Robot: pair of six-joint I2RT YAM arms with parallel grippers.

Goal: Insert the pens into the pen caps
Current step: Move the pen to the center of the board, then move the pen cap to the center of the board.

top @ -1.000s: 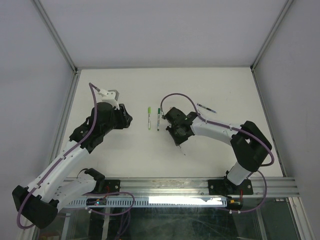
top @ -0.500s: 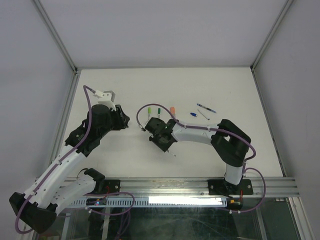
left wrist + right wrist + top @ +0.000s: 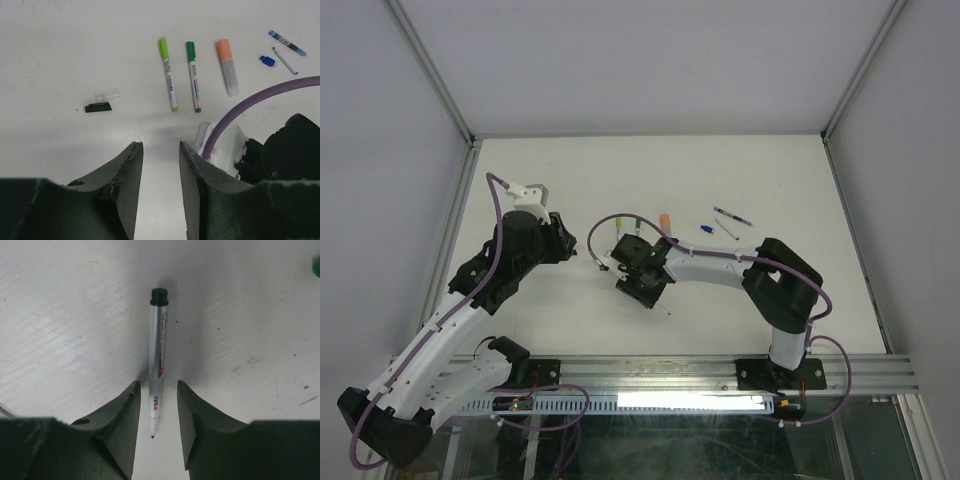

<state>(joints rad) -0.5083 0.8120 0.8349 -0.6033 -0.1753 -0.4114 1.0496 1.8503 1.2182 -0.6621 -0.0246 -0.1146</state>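
Grey-white hard plastic: the barrel of the uncapped pen (image 3: 158,345) lies flat on the white table (image 3: 60,315), running straight down the gap of the right gripper (image 3: 157,386). The gripper's fingers stand slightly apart on either side, with a sliver of table showing, not yet pinching. The pen's black butt end points away from the wrist and its fine bare tip towards it. It looks light, stiff and round, so likely to roll or slip. The best hold is probably mid-barrel, at the printing, leaving the tip free. The left gripper (image 3: 160,147) hovers over bare table, narrowly parted and holding nothing. The black cap (image 3: 97,107) lies beyond it, apart from the lime-green capped marker (image 3: 167,75).
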